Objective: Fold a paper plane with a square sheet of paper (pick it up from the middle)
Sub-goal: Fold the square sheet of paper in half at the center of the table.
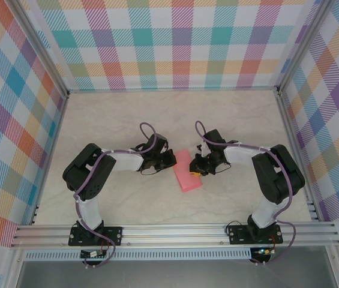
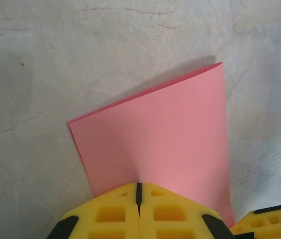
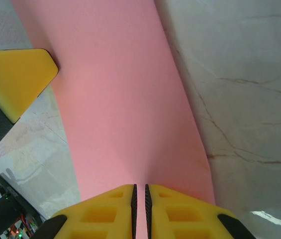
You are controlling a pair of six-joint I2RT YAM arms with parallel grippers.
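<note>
Both arms at mid-table, seen from above and from each wrist. The square sheet of paper (image 1: 187,171), here doubled over into a salmon-pink rectangle, lies between my two grippers, slightly nearer my bases than the centre of the marbled table (image 1: 127,114).

My left gripper (image 2: 139,185) meets the sheet at its left long edge. Its yellow fingers are pressed together with no gap, and the paper (image 2: 165,139) dimples toward the seam, so it is pinched there. The far corner stands clear of the table and casts a shadow.

My right gripper (image 3: 140,186) meets the opposite edge. Its jaws are closed to a thin slit, with the pink sheet (image 3: 125,99) running into it. One left finger (image 3: 16,74) shows beyond the paper's far edge.
</note>
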